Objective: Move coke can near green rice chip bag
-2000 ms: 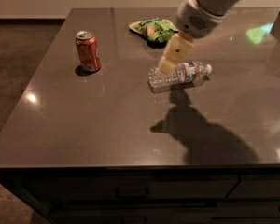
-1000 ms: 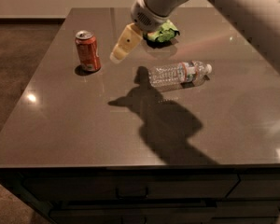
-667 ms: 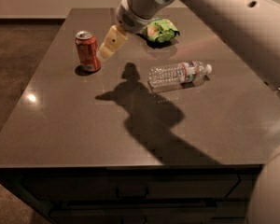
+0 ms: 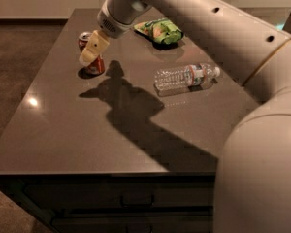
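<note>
Camera view puts my tool (image 4: 88, 56) across the red, silver-topped coke can (image 4: 97, 67); it is not gripping, and I cannot read any lettering.

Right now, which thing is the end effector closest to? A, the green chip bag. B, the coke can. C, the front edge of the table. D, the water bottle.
B: the end effector is right at the coke can, overlapping it in the camera view, while the green rice chip bag and the water bottle lie well apart from it.
</note>
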`<state>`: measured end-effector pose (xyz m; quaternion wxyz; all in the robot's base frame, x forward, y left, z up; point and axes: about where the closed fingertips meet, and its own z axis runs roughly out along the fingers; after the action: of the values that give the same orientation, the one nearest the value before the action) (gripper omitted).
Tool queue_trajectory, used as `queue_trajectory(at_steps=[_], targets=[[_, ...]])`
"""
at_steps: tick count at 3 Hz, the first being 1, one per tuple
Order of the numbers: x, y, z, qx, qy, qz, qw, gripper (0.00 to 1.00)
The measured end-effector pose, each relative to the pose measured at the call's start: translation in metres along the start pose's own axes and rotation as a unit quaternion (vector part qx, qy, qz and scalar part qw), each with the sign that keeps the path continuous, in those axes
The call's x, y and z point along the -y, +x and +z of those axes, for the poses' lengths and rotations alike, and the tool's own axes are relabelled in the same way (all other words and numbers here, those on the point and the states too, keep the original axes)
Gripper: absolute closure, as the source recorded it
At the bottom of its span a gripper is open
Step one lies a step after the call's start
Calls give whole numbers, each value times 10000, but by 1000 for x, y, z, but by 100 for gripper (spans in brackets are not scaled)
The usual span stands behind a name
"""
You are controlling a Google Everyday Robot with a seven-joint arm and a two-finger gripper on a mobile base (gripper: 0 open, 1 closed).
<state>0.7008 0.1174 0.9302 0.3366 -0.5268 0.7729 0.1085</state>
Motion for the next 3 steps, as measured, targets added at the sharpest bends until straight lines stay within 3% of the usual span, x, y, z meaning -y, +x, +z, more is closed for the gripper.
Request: queue_trajectory(at_steps=[2,3], targets=[[-2,-16,41,53,-416,-71,9991,0],[-2,-19,53,53,-606,-78,9981,16]])
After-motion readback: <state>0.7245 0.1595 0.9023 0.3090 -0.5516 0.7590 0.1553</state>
